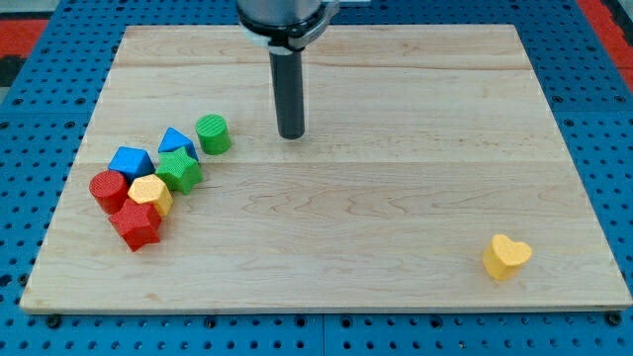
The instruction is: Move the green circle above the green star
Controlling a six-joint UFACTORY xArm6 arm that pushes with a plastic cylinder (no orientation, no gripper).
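Observation:
The green circle (213, 133) stands on the wooden board at the view's left, up and to the right of the green star (179, 170). A blue triangle (177, 141) sits between them, touching the star's top. My tip (291, 134) is the lower end of the dark rod at the view's top centre. It is to the right of the green circle, at about the same height, with a clear gap between them.
A cluster lies left of the star: a blue block (131, 161), a red circle (108, 188), a yellow block (150, 193) and a red block (135, 225). A yellow heart (506, 256) sits at the view's bottom right. The wooden board (396, 198) rests on blue pegboard.

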